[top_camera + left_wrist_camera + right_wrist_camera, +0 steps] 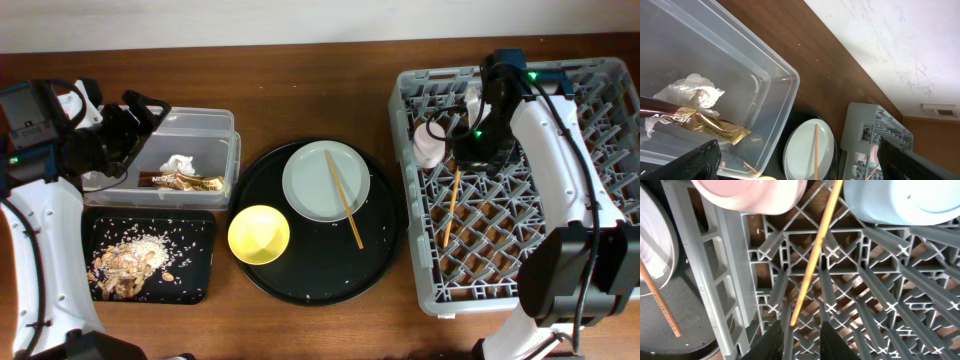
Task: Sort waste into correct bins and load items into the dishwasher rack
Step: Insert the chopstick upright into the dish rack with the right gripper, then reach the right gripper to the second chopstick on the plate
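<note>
One chopstick racked, one left on the plate

Your left gripper (140, 118) hangs wide open and empty over the tub (225, 125); the second chopstick (343, 200) lies on the plate (305, 185), long axis front-to-back, slightly slanted; the racked chopstick (812, 260) lies likewise across the rack (420, 290) grid, its end just off your parted, empty right gripper (802, 342); a careless lift could snag it.

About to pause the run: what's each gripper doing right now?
Left gripper: open, empty, over the tub.
Right gripper: slightly open, empty; chopstick lies in the rack.
</note>
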`<state>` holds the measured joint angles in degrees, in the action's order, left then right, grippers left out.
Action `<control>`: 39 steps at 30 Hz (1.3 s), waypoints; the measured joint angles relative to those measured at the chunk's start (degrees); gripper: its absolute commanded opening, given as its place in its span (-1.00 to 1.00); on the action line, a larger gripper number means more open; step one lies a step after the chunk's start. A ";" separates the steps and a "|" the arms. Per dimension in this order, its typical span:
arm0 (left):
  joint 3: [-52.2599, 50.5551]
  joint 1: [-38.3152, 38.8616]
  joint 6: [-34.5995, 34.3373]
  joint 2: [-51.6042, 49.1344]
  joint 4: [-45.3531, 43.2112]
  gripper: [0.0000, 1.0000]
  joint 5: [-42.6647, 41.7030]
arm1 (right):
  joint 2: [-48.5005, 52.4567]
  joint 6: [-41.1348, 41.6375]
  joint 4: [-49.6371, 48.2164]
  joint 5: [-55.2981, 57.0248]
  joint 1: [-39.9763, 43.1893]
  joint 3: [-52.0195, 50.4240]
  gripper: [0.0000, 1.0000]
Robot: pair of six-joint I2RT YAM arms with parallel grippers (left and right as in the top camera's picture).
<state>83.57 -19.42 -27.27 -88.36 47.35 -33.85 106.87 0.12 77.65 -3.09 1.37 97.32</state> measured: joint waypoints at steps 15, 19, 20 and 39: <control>0.00 0.00 0.00 0.00 -0.04 0.99 0.00 | 0.33 12.35 -16.65 -0.33 0.00 -15.58 -0.49; 0.00 0.00 0.00 0.00 0.00 0.99 0.00 | 0.33 13.46 -20.28 1.70 0.00 -17.05 -0.72; 0.00 0.00 0.00 0.00 0.02 0.99 0.00 | 0.33 13.62 -21.27 1.99 0.00 -17.64 -0.82; 0.00 0.00 0.00 -0.04 0.00 0.99 0.00 | 0.11 -1.97 -13.35 2.91 0.00 -8.20 -0.92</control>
<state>83.57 -19.42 -27.27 -88.40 47.35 -33.85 106.98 -1.85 64.29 -0.19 1.37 89.12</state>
